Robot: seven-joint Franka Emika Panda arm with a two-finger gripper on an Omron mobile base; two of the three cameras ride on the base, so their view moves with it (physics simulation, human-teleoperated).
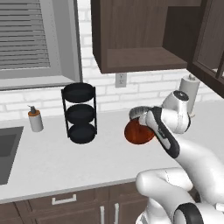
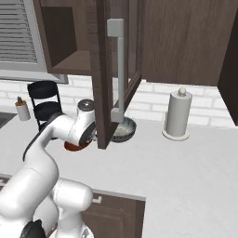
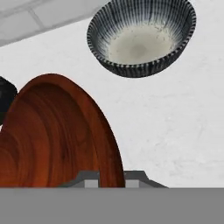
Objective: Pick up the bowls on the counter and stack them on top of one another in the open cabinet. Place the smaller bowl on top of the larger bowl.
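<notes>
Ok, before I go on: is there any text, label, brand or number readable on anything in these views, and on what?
None: no readable word, number or sign stands on anything here.
The soap bottle bears no legible label.
The paper towel roll is blank.
The wall outlet has no marking.
The smaller bowl shows wood grain alone.
The larger bowl shows stripes and speckles, no lettering.
The black rack and the open cabinet are plain.

smaller bowl [image 1: 136, 133] on counter [image 1: 52, 162] | larger bowl [image 3: 141, 37] just behind
</notes>
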